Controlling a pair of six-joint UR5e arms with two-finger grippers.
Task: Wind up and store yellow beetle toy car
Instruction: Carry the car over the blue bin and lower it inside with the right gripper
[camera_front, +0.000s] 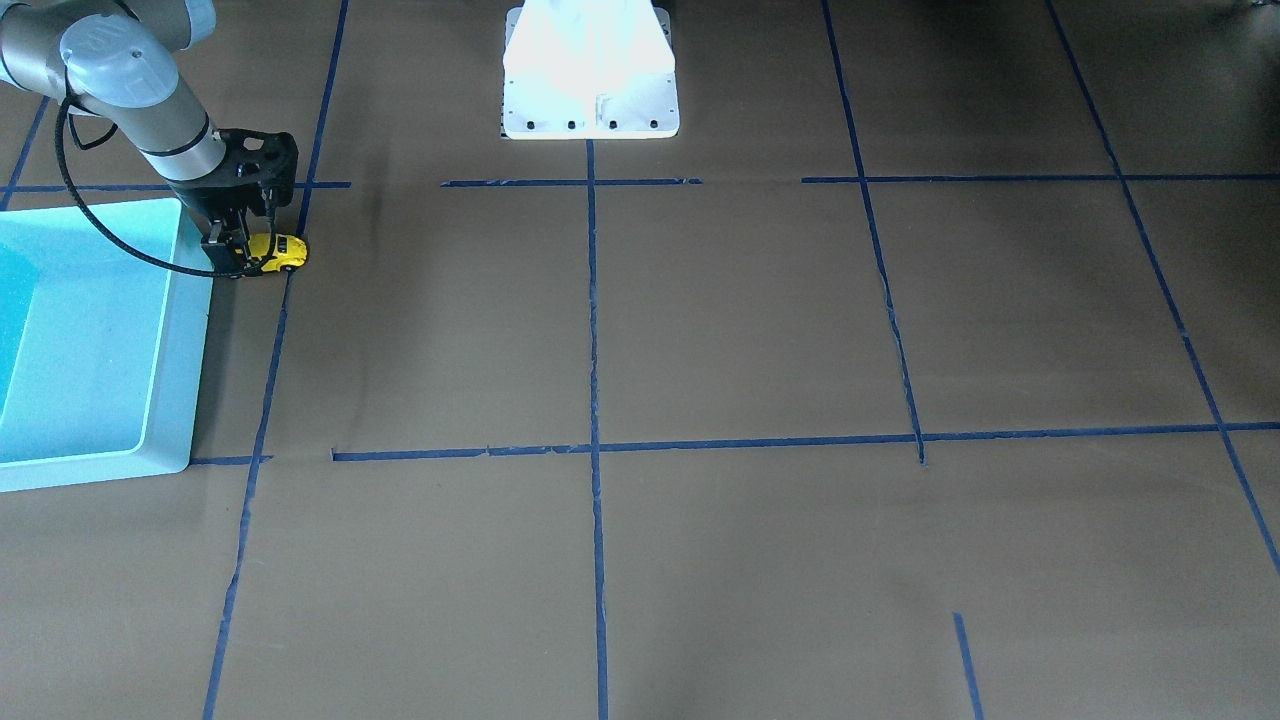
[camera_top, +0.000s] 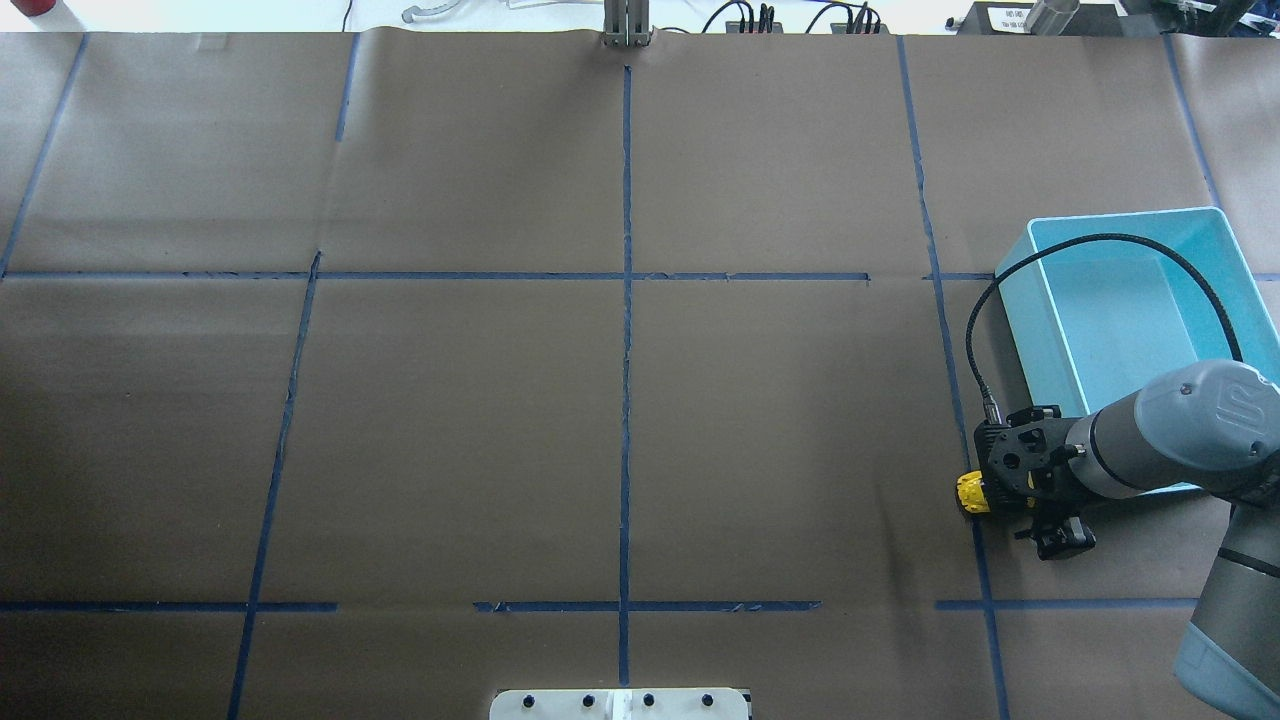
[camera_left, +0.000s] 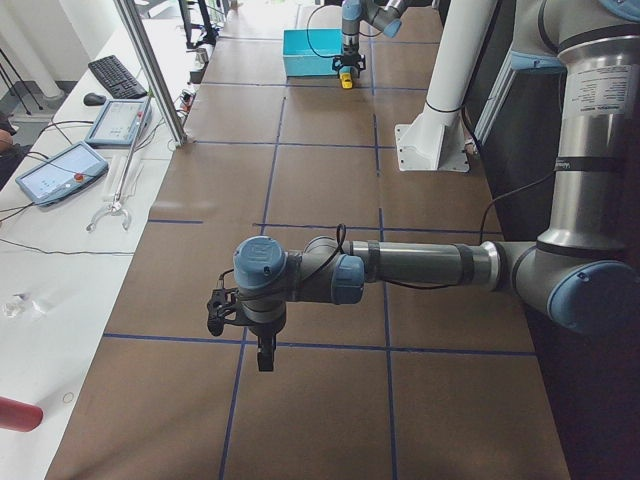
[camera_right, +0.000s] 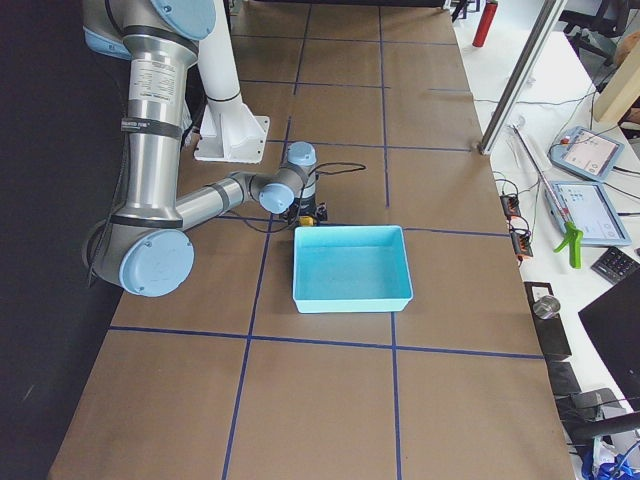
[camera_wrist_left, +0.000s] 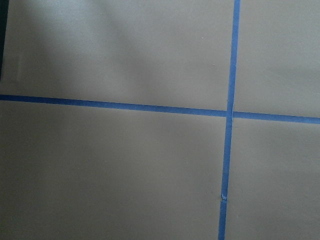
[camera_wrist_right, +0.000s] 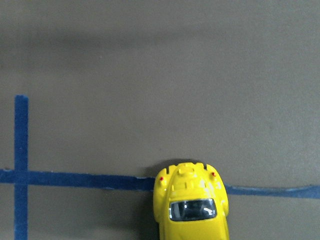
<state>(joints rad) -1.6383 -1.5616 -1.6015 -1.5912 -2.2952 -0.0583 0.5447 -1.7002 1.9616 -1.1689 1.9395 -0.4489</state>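
Yellow car (camera_front: 280, 251) sits wheels-down on the table (camera_front: 700, 330), across a blue tape line (camera_wrist_right: 75, 179). It is just beside the light blue bin (camera_front: 185, 350), outside it.

Right gripper (camera_front: 243, 256) is down over the car, with one end poking out. Its fingers stand apart and do not pinch it.

Left gripper (camera_left: 262, 352) hangs well away; state unreadable.

Judgement: the car is light, hard and glossy, and probably slippery over the roof curve. Take it across the flat sides, between the wheels.
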